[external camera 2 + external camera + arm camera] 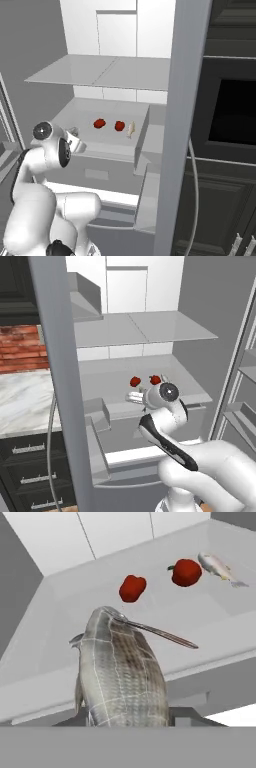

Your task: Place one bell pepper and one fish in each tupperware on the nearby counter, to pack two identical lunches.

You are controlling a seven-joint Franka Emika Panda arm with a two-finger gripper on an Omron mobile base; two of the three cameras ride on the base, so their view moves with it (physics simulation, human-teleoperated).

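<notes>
Grey shelf [80,131] — two peppers [133,588], fish [218,568]

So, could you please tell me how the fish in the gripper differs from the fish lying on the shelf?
The held fish is dark, grey-brown with a criss-cross scale pattern; the shelf fish is pale and silvery. The held fish is clamped in the gripper and points up out of it; the shelf fish lies flat beside a red pepper. The held fish has a long thin fin sticking out. Both are whole fish.
</notes>
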